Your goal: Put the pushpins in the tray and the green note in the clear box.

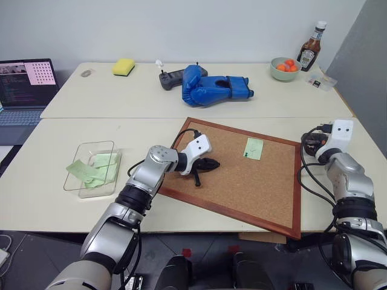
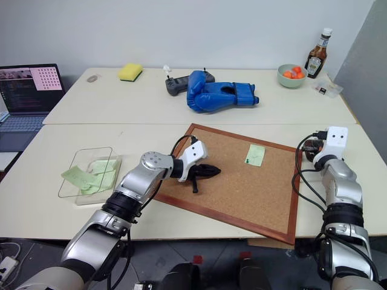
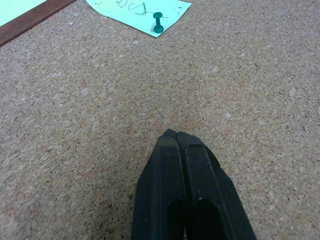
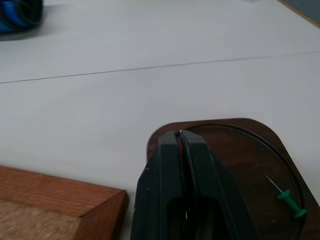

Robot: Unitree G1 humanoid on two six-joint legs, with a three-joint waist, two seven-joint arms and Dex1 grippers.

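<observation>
While one green pushpin [image 4: 291, 203] lies loose inside the dark brown tray [image 4: 235, 150], another green pushpin [image 3: 158, 23] stands in the green note [image 1: 253, 148], fixing it to the corkboard [image 1: 254, 181]. A sliver of red shows between the closed fingers of the right end effector [image 4: 179, 136], which looks like a red pushpin pinched there, though it is too small to be sure. That end effector hangs over the tray's edge, and the tray sits on the desk [image 1: 72, 205] just beside the corkboard's right frame. The left end effector [image 1: 211, 163] has its fingers pressed together with nothing between them, low over the bare cork, well apart from the pinned note. The clear box [image 1: 92, 169] stands on the desk to the left of the corkboard, with several pale green slips [image 1: 91, 171] in it. Farther back lie a blue boxing glove [image 1: 211, 86], a yellow sponge [image 1: 123, 66], a bowl of orange fruit [image 1: 285, 68], a sauce bottle [image 1: 311, 47] and a laptop [image 1: 25, 90].
</observation>
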